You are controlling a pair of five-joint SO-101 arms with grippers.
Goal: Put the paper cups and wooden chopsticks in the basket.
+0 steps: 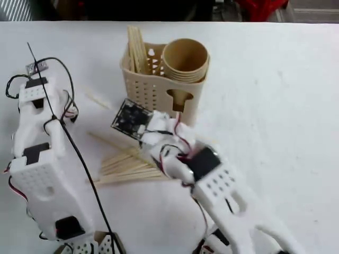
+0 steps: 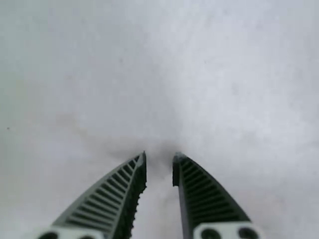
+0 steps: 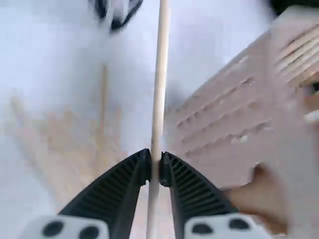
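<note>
**Basket** (image 1: pixel 159 92): beige, perforated, standing upright on the white table (image 1: pixel 275 106) towards its far side.

**Paper cups** (image 1: pixel 185 59): nested in one stack and sitting inside the basket, on the side towards the right arm (image 1: pixel 222 185).

**Wooden chopsticks, stored** (image 1: pixel 136 48): a bundle standing on end in the basket's other side, tips sticking up above the rim.

**Wooden chopsticks, loose** (image 1: pixel 130 165): a fanned pile lying flat on the table in front of the basket, between the two arms. The right arm's wrist is partly covering its right end. One more stick (image 1: pixel 98 100) is held in the right gripper, just beside the basket's front corner.

**Right gripper** (image 3: pixel 155 162): both fingers are pressing on a single chopstick (image 3: pixel 160 74), which is running straight out ahead of the tips. The basket wall (image 3: pixel 239 124) is standing close alongside, and the loose pile is lying below on the other side.

**Left gripper** (image 2: pixel 159 158): fingers are sitting slightly apart with nothing between them, pointing down at bare table.

**Left arm** (image 1: pixel 37 143): resting at the table's left side, well apart from the basket, with a black cable (image 1: pixel 71 140) trailing across it.
</note>
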